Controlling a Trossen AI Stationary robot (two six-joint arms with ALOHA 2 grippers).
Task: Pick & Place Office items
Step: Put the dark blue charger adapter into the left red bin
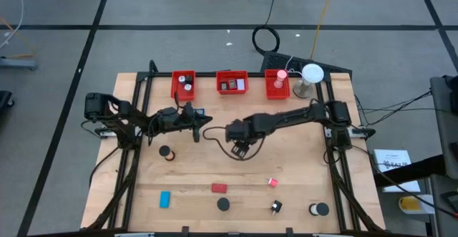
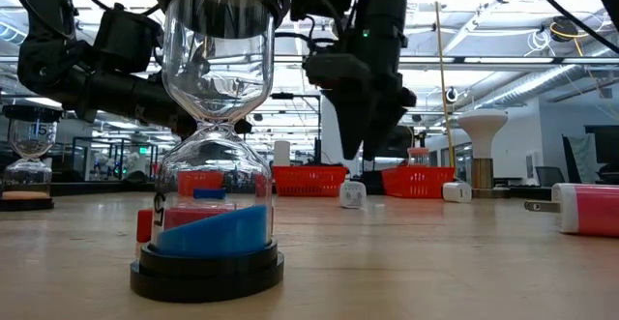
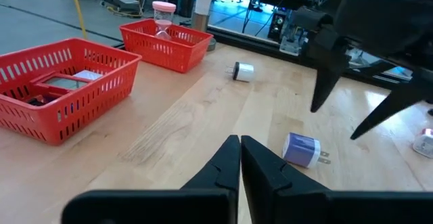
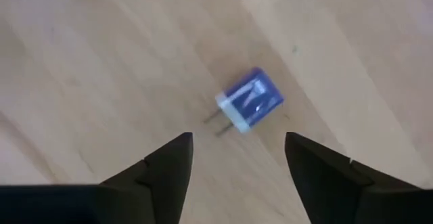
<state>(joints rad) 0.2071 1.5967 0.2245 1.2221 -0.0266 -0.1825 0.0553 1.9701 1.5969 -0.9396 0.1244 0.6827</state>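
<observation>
A small purple plug adapter (image 4: 249, 105) lies flat on the wooden table, its two prongs level with the top. My right gripper (image 4: 237, 153) hangs open above it near the table's middle (image 1: 240, 148), fingers pointing down, touching nothing. My left gripper (image 3: 240, 149) is shut and empty, held level just left of the right one (image 1: 197, 127); the adapter (image 3: 302, 149) lies a little ahead of it. Other office items lie nearer the front edge: a black disc (image 1: 166, 152), a red block (image 1: 219, 187), a blue block (image 1: 165, 198) and a pink bit (image 1: 273, 182).
Three red bins (image 1: 183, 84) (image 1: 232, 83) (image 1: 277, 84) stand along the far edge, with a white lamp (image 1: 311, 76) at the far right. A white plug (image 3: 243, 71) lies near the bins. A blue-sand hourglass (image 2: 208, 136) stands close to the low camera.
</observation>
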